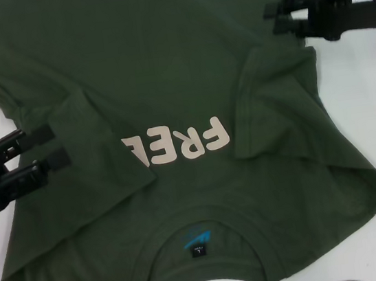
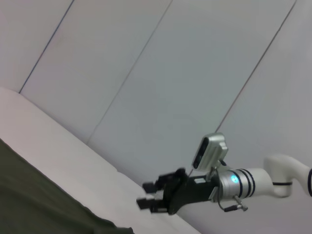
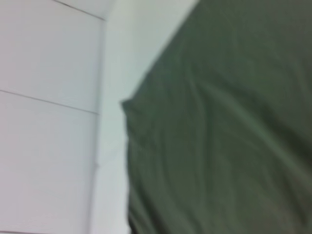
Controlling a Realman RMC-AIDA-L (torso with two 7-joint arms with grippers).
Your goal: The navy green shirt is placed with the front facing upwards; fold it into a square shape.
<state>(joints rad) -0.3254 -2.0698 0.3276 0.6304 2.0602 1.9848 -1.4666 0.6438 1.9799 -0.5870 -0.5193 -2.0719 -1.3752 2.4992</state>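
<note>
Olive-green cotton covers most of the white bench point(image 1: 372, 116) — we see the navy green shirt point(image 1: 158, 75) lying front up, collar nearest us, both sides folded inward over the cream letters. Our left gripper point(image 1: 55, 145) hangs at its left edge, jaws parted and empty — our right gripper point(image 1: 274, 18) at the far right edge, likewise parted.

I can't read the whole word on the navy green shirt point(image 1: 168, 94): a folded-in flap covers the lettering point(image 1: 178, 144) past "FRE". The shirt's far hem runs out of the head view. The neck label point(image 1: 196, 242) print is too small to read. My right wrist view is blurred cloth.
</note>
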